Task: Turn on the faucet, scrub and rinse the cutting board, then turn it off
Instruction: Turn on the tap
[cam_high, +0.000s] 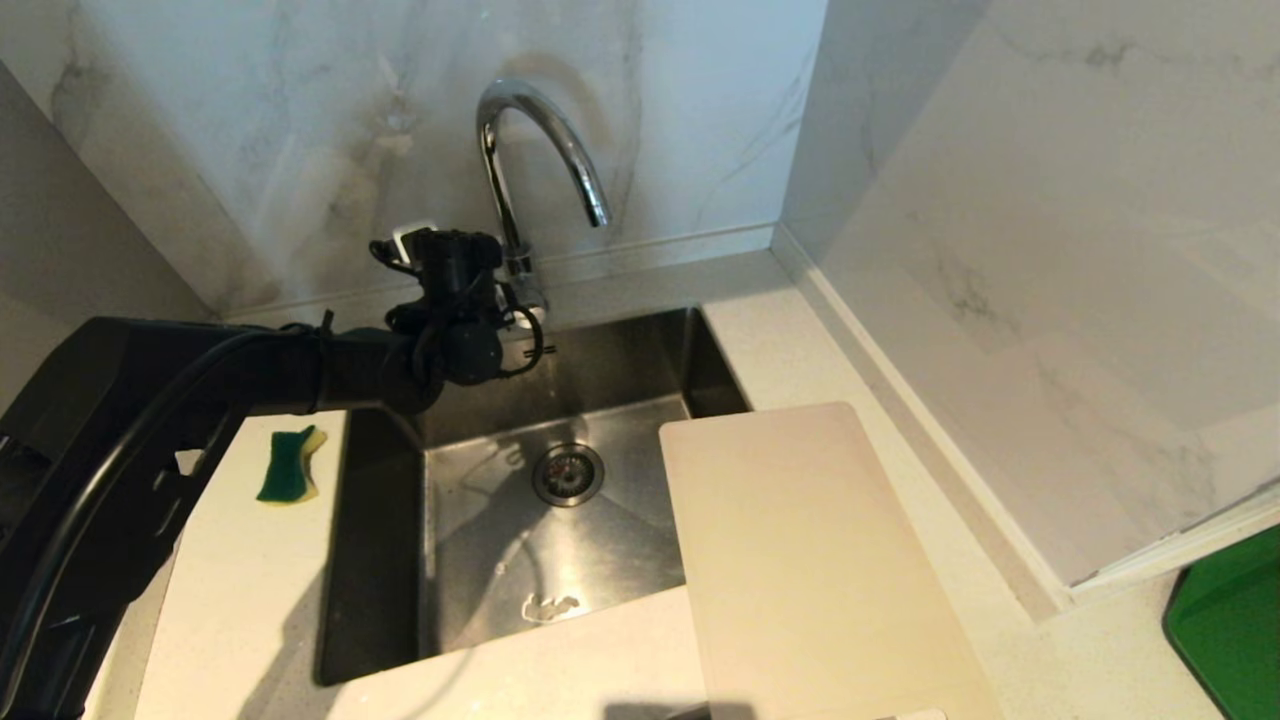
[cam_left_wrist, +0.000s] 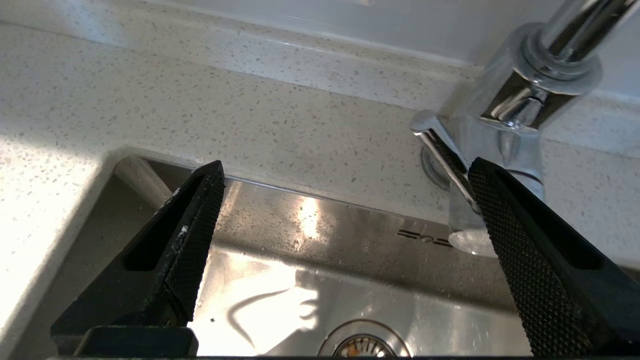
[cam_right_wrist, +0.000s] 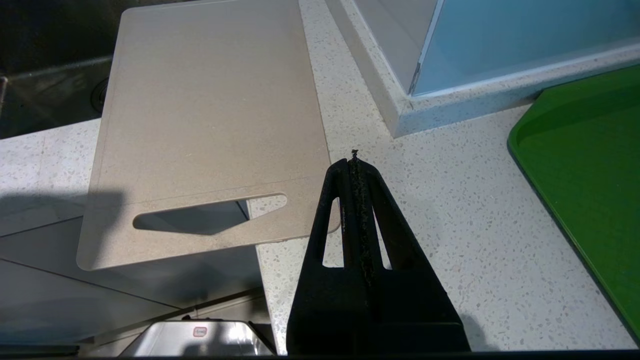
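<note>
Left tool (cam_left_wrist: 345, 175), jaws wide, hovers at faucet (cam_left_wrist: 520, 100) base by its lever (cam_left_wrist: 440, 150); right tool (cam_right_wrist: 355, 160), closed, parked near board (cam_right_wrist: 210, 125) on surface (cam_right_wrist: 450, 200).

Matte black left arm (cam_high: 250, 375), boxy in its near section, narrowing to a round wrist wrapped in looped black cables. Small white tab atop the wrist housing. Left gripper (cam_left_wrist: 345, 182): two tapered black fingers (cam_left_wrist: 192, 235) with hollow triangular cut-outs and diamond-knurled inner pads, flecked white. Right gripper (cam_right_wrist: 355, 165): same black wedge fingers, grimy along the seam.
</note>
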